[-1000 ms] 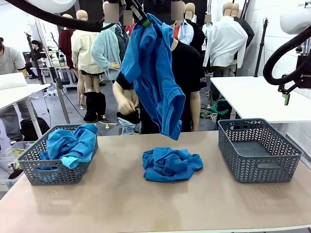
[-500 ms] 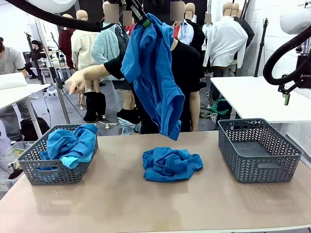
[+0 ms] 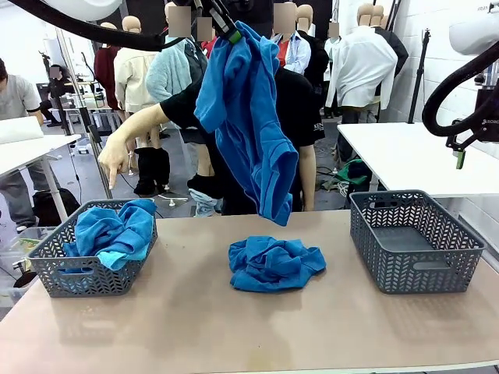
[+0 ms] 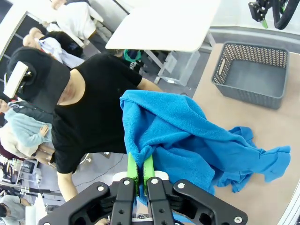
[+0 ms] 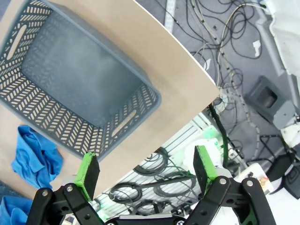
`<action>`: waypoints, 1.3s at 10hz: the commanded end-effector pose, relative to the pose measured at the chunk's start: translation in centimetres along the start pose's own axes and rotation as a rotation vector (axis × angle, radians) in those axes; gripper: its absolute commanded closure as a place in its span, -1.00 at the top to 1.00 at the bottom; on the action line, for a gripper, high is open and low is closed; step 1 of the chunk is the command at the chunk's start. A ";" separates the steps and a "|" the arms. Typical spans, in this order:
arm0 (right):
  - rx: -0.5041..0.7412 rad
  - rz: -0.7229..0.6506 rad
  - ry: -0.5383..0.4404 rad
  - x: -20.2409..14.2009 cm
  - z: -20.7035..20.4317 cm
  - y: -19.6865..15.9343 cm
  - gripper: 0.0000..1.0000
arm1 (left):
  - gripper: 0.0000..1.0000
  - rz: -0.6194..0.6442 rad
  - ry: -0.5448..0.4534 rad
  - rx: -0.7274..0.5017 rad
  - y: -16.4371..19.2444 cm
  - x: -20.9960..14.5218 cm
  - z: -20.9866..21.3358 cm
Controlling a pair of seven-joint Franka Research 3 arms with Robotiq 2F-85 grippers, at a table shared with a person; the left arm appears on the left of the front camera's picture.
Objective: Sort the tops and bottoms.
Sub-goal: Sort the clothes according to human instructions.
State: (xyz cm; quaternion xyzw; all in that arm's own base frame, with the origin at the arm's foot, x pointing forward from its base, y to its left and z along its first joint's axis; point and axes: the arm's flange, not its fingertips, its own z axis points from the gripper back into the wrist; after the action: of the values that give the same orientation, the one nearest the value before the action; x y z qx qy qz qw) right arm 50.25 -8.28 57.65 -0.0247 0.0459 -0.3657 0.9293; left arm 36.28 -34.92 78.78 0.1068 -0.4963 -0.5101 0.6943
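My left gripper (image 3: 232,35) is high over the table's far middle, shut on a bright blue garment (image 3: 245,117) that hangs in long folds. In the left wrist view its green pads (image 4: 133,165) pinch a fold of that cloth (image 4: 187,136). I cannot tell whether it is a top or a bottom. Another blue garment (image 3: 273,263) lies crumpled at the table's centre. The left grey basket (image 3: 47,273) holds more blue garments (image 3: 113,230). My right gripper (image 3: 460,160) hangs open at the right, above and beyond the empty right basket (image 3: 417,241).
A person in a black shirt stands behind the hanging garment, one hand (image 3: 113,160) pointing down toward the left basket. The right wrist view looks down on the empty basket (image 5: 56,126), the table's edge and floor cables. A white table (image 3: 421,156) stands at back right.
The person's arm has swung out and down, so the finger now points at the left basket. Both arms and the hanging garment have stayed still.
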 end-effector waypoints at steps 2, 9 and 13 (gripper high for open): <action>-0.019 0.005 -0.004 0.0 0.1 0.0 1.00 | -1.00 -0.006 -0.013 0.017 0.4 0.0 0.5; -0.019 0.005 -0.004 0.0 0.1 0.0 1.00 | -1.00 -0.006 -0.013 0.017 0.4 0.0 0.5; -0.019 0.005 -0.004 0.0 0.1 0.0 1.00 | -1.00 -0.006 -0.013 0.017 0.4 0.0 0.5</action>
State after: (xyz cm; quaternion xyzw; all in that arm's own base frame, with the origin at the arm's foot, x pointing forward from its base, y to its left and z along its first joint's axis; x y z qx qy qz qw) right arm 50.25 -8.28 57.65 -0.0247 0.0459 -0.3657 0.9293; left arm 36.29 -34.92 78.79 0.1068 -0.4963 -0.5101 0.6943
